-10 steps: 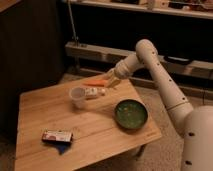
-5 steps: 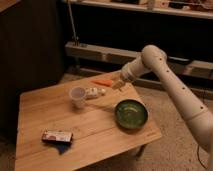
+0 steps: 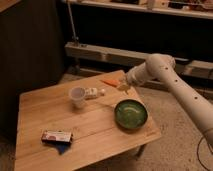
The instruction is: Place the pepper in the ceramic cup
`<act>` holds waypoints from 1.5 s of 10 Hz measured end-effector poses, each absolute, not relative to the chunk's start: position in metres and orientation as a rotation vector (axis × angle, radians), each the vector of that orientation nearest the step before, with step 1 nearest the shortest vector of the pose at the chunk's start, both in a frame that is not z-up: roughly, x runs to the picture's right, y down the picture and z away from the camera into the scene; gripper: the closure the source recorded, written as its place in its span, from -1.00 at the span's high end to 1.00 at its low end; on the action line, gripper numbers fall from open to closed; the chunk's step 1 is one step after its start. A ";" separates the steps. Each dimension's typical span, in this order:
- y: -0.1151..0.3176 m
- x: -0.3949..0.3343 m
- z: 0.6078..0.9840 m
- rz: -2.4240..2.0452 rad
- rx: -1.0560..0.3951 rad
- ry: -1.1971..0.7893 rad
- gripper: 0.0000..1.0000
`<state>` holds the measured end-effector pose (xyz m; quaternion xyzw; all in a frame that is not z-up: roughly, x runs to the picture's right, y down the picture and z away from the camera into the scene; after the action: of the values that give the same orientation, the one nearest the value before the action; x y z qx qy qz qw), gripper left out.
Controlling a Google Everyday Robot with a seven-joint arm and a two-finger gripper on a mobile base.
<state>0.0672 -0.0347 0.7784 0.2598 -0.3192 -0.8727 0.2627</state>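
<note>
The orange pepper [image 3: 109, 81] appears at the table's far edge, behind the small white bottle [image 3: 94, 92]. My gripper [image 3: 123, 87] is right beside the pepper's right end, well above the table. I cannot tell whether it holds the pepper. The whitish ceramic cup [image 3: 77, 96] stands upright on the table, left of the bottle and apart from the gripper.
A wide green bowl [image 3: 131, 114] sits on the right part of the wooden table [image 3: 95, 130], below the gripper. A flat snack packet [image 3: 56, 136] with a blue piece [image 3: 62, 148] lies at the front left. Shelving runs behind the table.
My arm and gripper have shifted right along the far edge. The pepper appears a little further right with it. Cup, bottle and bowl have not moved.
</note>
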 end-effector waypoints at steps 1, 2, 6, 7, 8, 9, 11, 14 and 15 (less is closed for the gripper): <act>-0.037 0.060 0.783 -2.305 0.747 -0.916 -1.00; -0.039 0.056 0.785 -2.261 0.815 -0.934 -1.00; -0.044 0.031 0.779 -2.365 0.837 -0.994 -1.00; -0.045 0.035 0.779 -2.362 0.834 -0.988 -1.00; -0.044 0.029 0.779 -2.367 0.838 -0.995 -1.00; -0.045 0.030 0.779 -2.367 0.831 -0.991 -1.00; -0.039 0.037 0.779 -2.309 0.726 -0.926 -1.00; -0.028 0.046 0.773 -2.061 0.503 -0.808 -1.00; -0.026 0.046 0.771 -2.017 0.475 -0.779 -1.00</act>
<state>0.0460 -0.0262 0.7713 0.1919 -0.3148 -0.8149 0.4472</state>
